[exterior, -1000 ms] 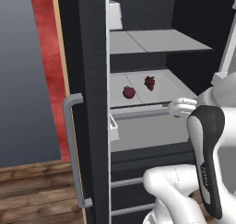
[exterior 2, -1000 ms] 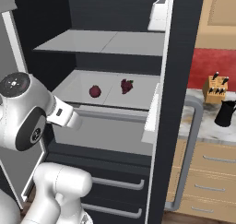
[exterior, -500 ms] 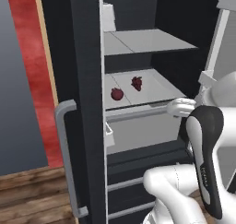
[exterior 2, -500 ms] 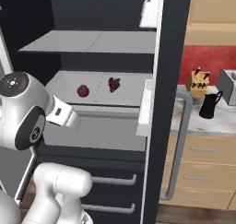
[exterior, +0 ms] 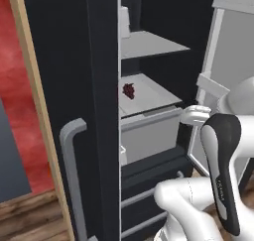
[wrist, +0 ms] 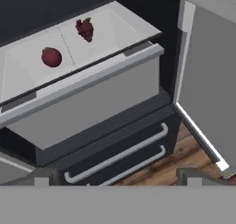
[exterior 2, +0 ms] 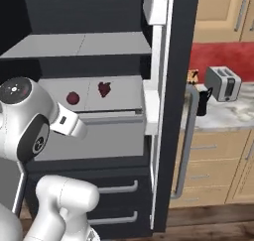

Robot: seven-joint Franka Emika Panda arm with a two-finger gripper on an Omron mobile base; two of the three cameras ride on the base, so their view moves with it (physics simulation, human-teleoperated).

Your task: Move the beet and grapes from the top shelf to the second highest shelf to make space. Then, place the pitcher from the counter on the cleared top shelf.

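While the gripper (wrist: 115,174) hangs open and empty before the fridge, beet (wrist: 51,57) and grapes (wrist: 85,28) sit apart on one shelf (wrist: 110,32) — pitcher (exterior 2: 201,92) on the counter (exterior 2: 225,113).

Smooth matt dark-red beet (wrist: 51,57) and bumpy maroon grapes (wrist: 85,28) on a flat pale-grey matt shelf (wrist: 110,29); mottled marble-like counter (exterior 2: 225,117); tan wooden drawers (exterior 2: 213,160); plank wood floor (wrist: 170,163); brushed-metal toaster (exterior 2: 222,83).
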